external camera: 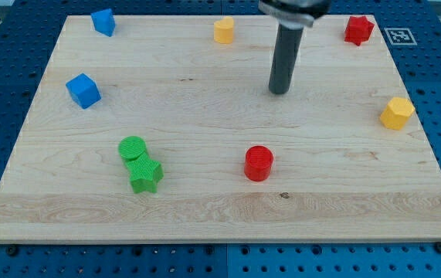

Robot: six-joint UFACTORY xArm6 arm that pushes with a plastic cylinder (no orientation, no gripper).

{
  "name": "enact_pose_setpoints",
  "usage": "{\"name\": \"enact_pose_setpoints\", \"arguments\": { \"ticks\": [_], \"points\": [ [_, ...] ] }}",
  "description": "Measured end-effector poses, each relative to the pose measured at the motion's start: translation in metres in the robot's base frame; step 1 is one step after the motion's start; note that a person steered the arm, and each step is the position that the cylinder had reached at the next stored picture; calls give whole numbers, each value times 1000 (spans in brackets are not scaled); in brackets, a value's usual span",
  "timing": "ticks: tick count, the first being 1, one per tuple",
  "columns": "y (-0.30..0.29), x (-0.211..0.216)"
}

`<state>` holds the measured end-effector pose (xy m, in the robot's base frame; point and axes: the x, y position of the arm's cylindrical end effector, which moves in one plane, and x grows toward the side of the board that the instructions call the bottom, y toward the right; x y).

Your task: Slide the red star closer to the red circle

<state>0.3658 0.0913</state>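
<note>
Nearest the camera, a green star (146, 176) was seen on the table (205, 216), touching a green circle (133, 147) just behind it, with the red circle (259, 163) lying to their right at the near middle. The red star (358, 29) was found at the far right corner, well apart from the red circle. Two blue blocks (83, 90) (103, 22) were placed at the far left, a yellow block (223, 30) at the far middle, and another yellow block (396, 113) at the right edge. No fingers were fitted, so no open or closed state could be given; the arm ended in a straight dark rod held upright, and my tip (279, 92) was set on the table between the far yellow block and the red star, left of the star and clear of every block. The red star was judged to be small, light and rigid, likely to slide easily on the smooth wood but apt to turn if struck on one of its points. No hold could be taken; contact was judged best on its far right side, in line with the red circle, so that it would be pushed near and leftward.
</note>
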Motion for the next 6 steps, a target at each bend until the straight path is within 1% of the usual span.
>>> {"name": "enact_pose_setpoints", "arguments": {
  "ticks": [1,2,3,4,5,6],
  "points": [
    [55,-44],
    [167,-58],
    [251,-68],
    [252,-100],
    [221,-137],
    [188,-148]
  ]
}}
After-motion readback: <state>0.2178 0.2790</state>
